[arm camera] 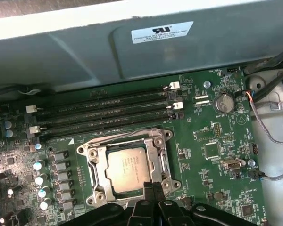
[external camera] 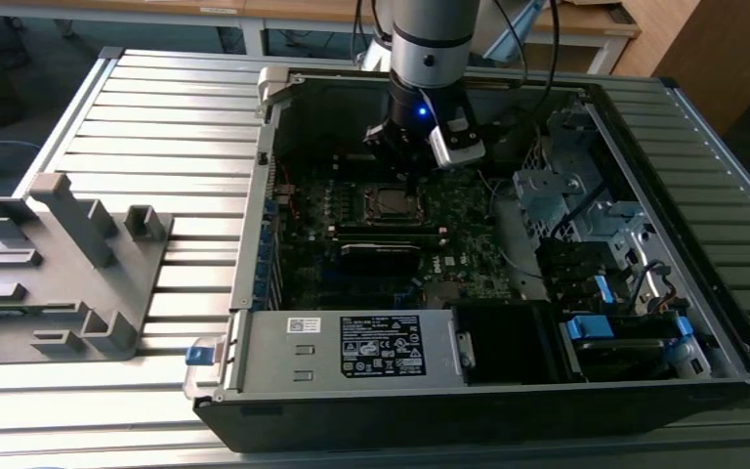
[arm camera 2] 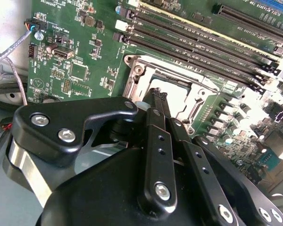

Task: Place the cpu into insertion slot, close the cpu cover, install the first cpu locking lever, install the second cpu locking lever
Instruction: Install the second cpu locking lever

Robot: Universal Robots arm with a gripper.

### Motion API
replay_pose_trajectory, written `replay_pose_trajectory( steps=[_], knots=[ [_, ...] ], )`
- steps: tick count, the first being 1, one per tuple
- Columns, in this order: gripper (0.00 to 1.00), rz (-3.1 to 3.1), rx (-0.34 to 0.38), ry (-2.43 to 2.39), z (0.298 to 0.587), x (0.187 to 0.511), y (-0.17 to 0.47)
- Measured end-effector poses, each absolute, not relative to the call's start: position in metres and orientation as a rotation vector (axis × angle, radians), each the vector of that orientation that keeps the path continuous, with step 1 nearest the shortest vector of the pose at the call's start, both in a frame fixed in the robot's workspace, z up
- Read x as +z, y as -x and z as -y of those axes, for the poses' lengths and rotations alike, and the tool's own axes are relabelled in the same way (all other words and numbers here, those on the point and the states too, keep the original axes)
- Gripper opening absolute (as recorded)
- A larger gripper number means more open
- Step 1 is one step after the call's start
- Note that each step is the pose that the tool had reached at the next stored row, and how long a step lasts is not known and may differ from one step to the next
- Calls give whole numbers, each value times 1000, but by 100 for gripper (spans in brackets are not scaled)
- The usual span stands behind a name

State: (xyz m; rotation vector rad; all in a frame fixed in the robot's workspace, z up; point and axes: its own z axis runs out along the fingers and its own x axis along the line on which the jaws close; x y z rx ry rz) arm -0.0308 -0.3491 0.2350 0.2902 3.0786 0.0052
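The arm (external camera: 430, 44) comes down almost vertically from the top of the exterior view, its silver-grey wrist section ending in a black collar with a small blue light. Below that hangs the gripper (external camera: 408, 168), pointing straight down, with a pale camera block fixed on the side toward the exterior view's right. In the second wrist view the gripper (arm camera 2: 156, 96) shows its black linkage plates and bolts, and its two slim fingers (arm camera 2: 155, 141) lie pressed together with no gap at the tips. In the first wrist view the gripper (arm camera: 154, 187) shows the same way, its fingertips meeting in a narrow point.
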Motion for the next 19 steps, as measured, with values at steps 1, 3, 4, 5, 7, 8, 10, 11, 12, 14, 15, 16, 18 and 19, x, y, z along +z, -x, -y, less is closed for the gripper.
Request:
replay_pose_trajectory(
  steps=[1,3,4,5,7,8,10,11,12,14,15,16,18,19],
  knots=[
    [10,-3079,5,-290,349,235,31],
    [10,-3079,5,-290,350,235,31],
    [10,-3079,5,-290,350,235,31],
    [10,-3079,5,-290,350,235,31],
    [10,-3079,5,-289,350,235,31],
    [10,-3079,5,-289,350,235,32],
    [10,-3079,5,-288,351,235,32],
    [10,-3079,5,-288,351,235,33],
    [10,-3079,5,-287,351,235,33],
    [10,-3079,5,-286,351,235,34],
    [10,-3079,5,-285,351,235,35],
    [10,-3079,5,-285,351,235,35],
    [10,-3079,5,-284,351,235,36],
    [10,-3079,5,-284,351,235,36]
  ],
)
